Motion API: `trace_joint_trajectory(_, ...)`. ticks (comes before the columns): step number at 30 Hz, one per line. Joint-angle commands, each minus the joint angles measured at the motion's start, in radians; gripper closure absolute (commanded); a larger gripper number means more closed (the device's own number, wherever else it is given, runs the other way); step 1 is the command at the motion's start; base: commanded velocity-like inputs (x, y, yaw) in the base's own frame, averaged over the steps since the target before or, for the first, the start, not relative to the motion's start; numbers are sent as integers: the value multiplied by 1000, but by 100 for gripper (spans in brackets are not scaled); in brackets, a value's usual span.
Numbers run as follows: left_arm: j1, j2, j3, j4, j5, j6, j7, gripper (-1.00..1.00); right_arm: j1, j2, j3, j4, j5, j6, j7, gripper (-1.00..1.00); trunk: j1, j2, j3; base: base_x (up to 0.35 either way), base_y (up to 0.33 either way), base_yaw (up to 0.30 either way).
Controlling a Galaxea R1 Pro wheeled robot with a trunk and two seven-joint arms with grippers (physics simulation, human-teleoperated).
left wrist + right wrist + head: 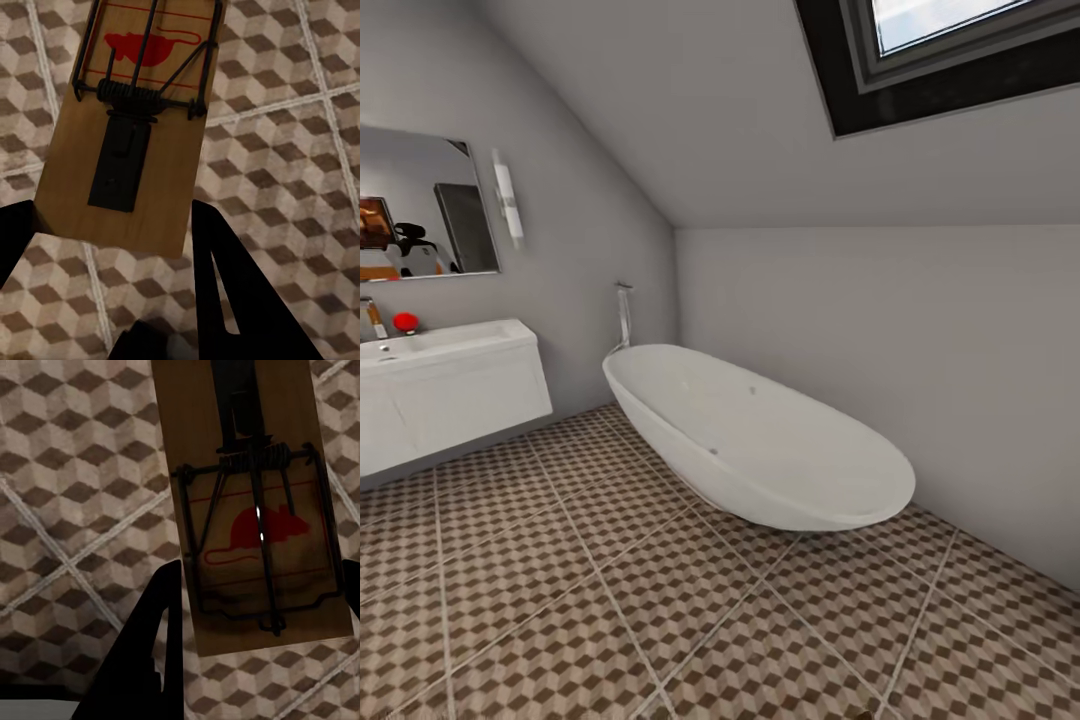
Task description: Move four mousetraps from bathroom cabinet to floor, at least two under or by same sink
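Note:
In the left wrist view a brown wooden mousetrap (pixel 131 150), with a red mouse print and a dark spring bar, hangs above the cube-patterned floor (pixel 285 180). My left gripper (pixel 112 247) is shut on its near end. The right wrist view has a second mousetrap (pixel 251 502) over the same tiles (pixel 82 487), with my right gripper (pixel 255 634) shut on it. From the head I see the white vanity with the sink (pixel 445 395) at the left wall and the tiled bathroom floor (pixel 610 600). The wooden cabinet is out of view.
An oval white bathtub (pixel 760 440) stands against the far right wall, with a tall tap (pixel 623 315) behind it. A mirror (pixel 420 205) and a wall lamp (pixel 508 200) hang above the vanity. A red object (pixel 405 322) sits on the vanity top.

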State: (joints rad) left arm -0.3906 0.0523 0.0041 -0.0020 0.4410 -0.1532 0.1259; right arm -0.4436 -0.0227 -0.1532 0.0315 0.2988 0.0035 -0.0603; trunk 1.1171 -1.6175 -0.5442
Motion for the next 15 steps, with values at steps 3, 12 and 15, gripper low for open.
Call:
trace_joint_trajectory(3,-1,0,0,0,-1,-2,1,100,-1,-1,-8,2,8,0,-1,100,0,-1,-1,0,0,244)
trace_joint_trajectory(12,-1,0,0,-1,0,-8,2,100,-1,1,-8,2,8,1,-1,100,0,-1,-1,0,0,268)
trace_joint_trajectory(15,-1,0,0,-1,2,-8,3,100,-1,1,-7,2,8,0,-1,100,0,-1,-1,0,0,271)
